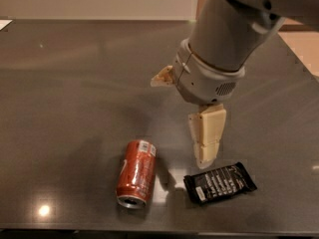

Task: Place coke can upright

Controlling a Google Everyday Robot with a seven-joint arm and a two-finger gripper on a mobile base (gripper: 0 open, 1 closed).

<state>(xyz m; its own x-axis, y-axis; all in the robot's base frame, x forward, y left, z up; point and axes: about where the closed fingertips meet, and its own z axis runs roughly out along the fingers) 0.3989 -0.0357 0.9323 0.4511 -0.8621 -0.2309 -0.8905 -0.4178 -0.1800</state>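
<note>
The red coke can (137,173) lies on its side on the dark table (75,83), near the front edge. Its silver end faces the front and its white label patch is at the far end. My gripper (185,121) hangs over the table to the right of the can and a little behind it. It is open and empty. One cream finger (207,136) points down, its tip just right of the can's far end and above the table. The other finger (162,78) sticks out to the left of the wrist.
A flat black snack packet (219,183) lies right of the can, just below the lower fingertip. The table's front edge runs close under the can and the packet. My arm covers the table's back right part.
</note>
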